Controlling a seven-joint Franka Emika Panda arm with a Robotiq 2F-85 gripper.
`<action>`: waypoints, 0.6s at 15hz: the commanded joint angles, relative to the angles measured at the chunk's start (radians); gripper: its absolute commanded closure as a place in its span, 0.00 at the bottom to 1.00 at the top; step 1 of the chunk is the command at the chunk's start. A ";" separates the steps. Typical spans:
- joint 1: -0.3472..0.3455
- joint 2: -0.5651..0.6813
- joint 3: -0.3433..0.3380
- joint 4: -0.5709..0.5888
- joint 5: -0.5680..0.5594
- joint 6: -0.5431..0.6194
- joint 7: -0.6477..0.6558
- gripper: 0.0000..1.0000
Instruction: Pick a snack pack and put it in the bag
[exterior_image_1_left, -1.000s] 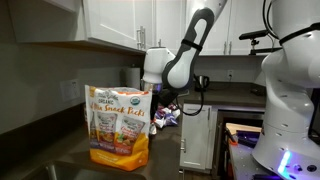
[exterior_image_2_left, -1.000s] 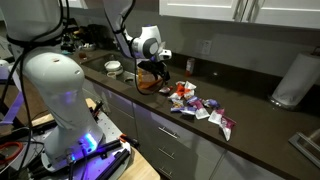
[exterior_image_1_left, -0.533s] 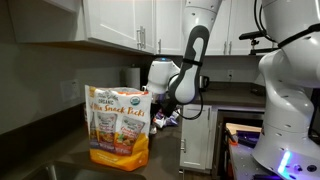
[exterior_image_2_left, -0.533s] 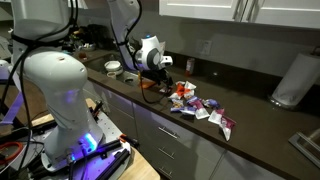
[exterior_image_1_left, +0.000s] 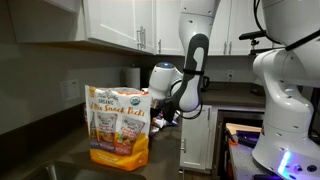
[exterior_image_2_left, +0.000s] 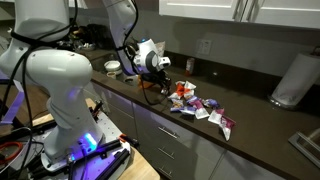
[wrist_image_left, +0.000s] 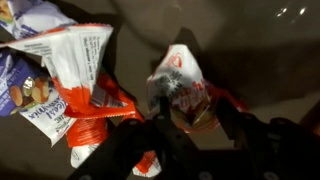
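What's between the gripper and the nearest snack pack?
Nothing: in the wrist view the snack pack lies on bare dark counter, between the jaws of the closing gripper. A red-and-white packet lies off to one side.

Packets crowded close around the gripper, bag upright nearby, bare countertop beyond them.

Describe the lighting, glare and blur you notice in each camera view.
Wrist view: dim and soft, the reddish-orange snack pack smeared, the claw a dark blur. In an exterior view, the Snack Pack bag is well lit and the foreground counter is in shadow. In an exterior view, a blue glow shows beneath the robot base.
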 joint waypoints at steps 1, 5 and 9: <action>0.064 -0.048 -0.052 -0.036 0.009 -0.050 0.011 0.79; 0.128 -0.157 -0.129 -0.024 -0.005 -0.244 0.006 0.95; 0.202 -0.305 -0.225 0.047 -0.036 -0.537 0.016 0.96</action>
